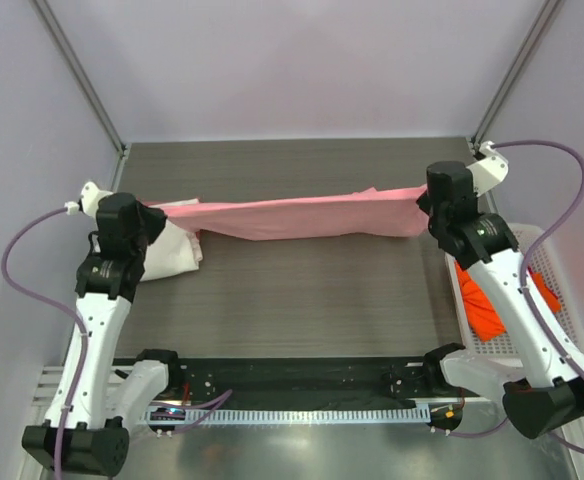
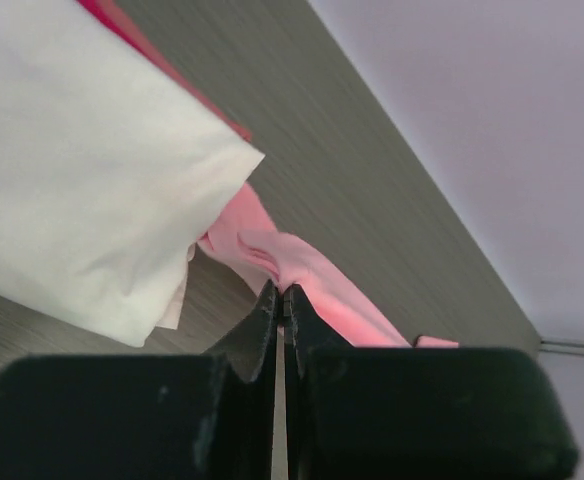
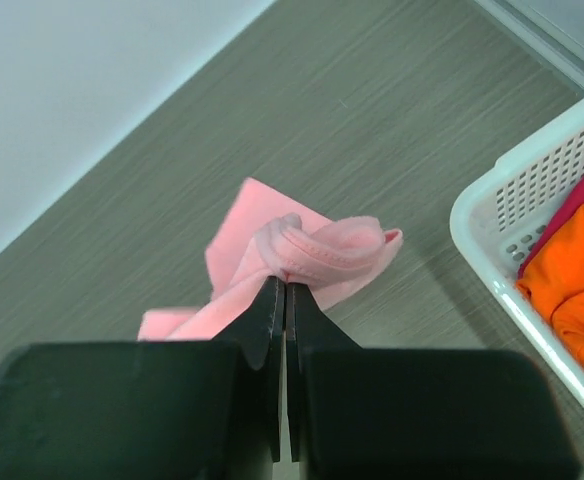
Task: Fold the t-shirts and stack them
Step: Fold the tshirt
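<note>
Light pink cotton t-shirt (image 1: 302,216) stretched into long creased band over far part of grey table (image 1: 312,290).
Ends bunched, pinched tight in left gripper (image 2: 280,300) and right gripper (image 3: 284,287).

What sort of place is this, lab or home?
Likely a lab test cell: plain lilac panel walls and metal frame posts enclose a grey wood-grain table, with two white robot arms bolted at its edge.
</note>
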`<state>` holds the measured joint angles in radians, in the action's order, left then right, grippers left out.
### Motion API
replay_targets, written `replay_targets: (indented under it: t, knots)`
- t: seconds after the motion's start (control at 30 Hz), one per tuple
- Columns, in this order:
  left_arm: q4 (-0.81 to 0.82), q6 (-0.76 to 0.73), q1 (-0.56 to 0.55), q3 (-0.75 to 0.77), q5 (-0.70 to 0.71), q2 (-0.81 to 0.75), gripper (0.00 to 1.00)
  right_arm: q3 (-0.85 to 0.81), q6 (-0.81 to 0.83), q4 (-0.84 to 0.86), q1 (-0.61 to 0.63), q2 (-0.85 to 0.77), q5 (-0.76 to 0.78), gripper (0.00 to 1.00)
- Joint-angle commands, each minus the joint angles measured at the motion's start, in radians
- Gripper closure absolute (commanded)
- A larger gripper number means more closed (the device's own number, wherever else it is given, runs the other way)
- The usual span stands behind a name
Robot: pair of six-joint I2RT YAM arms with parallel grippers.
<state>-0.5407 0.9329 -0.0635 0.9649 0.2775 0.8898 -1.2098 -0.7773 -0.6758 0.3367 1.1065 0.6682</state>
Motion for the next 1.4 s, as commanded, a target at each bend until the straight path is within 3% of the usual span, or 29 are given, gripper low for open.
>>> replay_targets:
  t: [0.0,0.23,0.4,0.63,0.77,0.83,0.97,1.0,1.13,1.2,1.27,1.37]
  knots:
    - [-0.137,-0.057,0.013,0.112,0.028,-0.06,1.0,-0.1,0.085,-0.099,-0.007,-0.089,-0.037,0.99]
    - [-0.243,-0.052,0.013,0.294,-0.079,-0.118,1.0,-0.275,0.128,-0.179,-0.007,-0.203,-0.16,0.99]
    - [-0.274,-0.071,0.013,0.431,-0.089,-0.036,1.0,-0.395,0.168,-0.199,-0.007,-0.179,-0.078,0.99]
    - [-0.245,-0.092,0.013,0.615,-0.123,0.222,1.0,-0.442,0.199,-0.124,-0.011,0.024,-0.034,0.99]
    - [-0.18,-0.074,0.013,0.678,-0.15,0.363,1.0,-0.485,0.173,-0.042,-0.105,0.208,-0.185,0.99]
    - [-0.165,-0.074,0.014,0.722,-0.175,0.463,1.0,-0.563,0.15,-0.027,-0.161,0.272,-0.331,0.99]
    - [-0.215,-0.088,0.022,0.949,-0.179,0.638,1.0,-0.756,0.113,-0.025,-0.29,0.417,-0.502,0.99]
    - [-0.241,-0.1,0.024,1.107,-0.173,0.674,1.0,-0.798,0.107,-0.025,-0.307,0.467,-0.525,0.99]
    - [-0.32,-0.076,0.089,1.425,-0.252,0.88,1.0,-1.061,0.066,-0.065,-0.384,0.602,-0.654,0.99]
    - [-0.297,-0.048,0.117,1.448,-0.325,0.908,1.0,-1.102,0.058,-0.07,-0.41,0.638,-0.723,0.99]
    - [-0.219,-0.045,0.129,1.356,-0.372,0.89,1.0,-1.061,0.053,-0.058,-0.418,0.642,-0.755,0.99]
    - [-0.043,-0.055,0.129,1.039,-0.394,0.797,1.0,-0.872,0.049,0.027,-0.419,0.595,-0.786,0.99]
